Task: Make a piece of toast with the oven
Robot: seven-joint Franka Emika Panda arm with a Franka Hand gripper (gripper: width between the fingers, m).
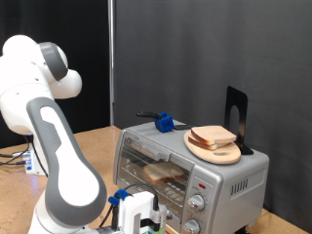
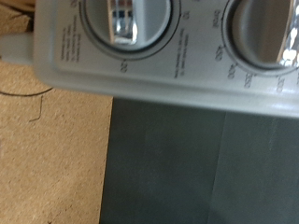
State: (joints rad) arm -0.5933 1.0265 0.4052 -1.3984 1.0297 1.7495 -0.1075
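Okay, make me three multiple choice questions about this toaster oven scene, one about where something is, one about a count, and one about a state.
1. Where is the wooden plate with bread?
A. On top of the oven
B. On the table
C. Inside the oven

2. How many round knobs does the wrist view show on the oven's panel?
A. One
B. Two
C. Four

3. What is the state of the slice inside the oven?
A. Held in the hand
B. Lying on the rack behind the door
C. Standing upright on the plate

Answers:
1. A: the plate rests on the oven roof, at the exterior view's right.
2. B: one knob and a second knob sit side by side.
3. B: the piece of toast lies flat on the rack, while the hand is low in front of the oven, near the knobs.
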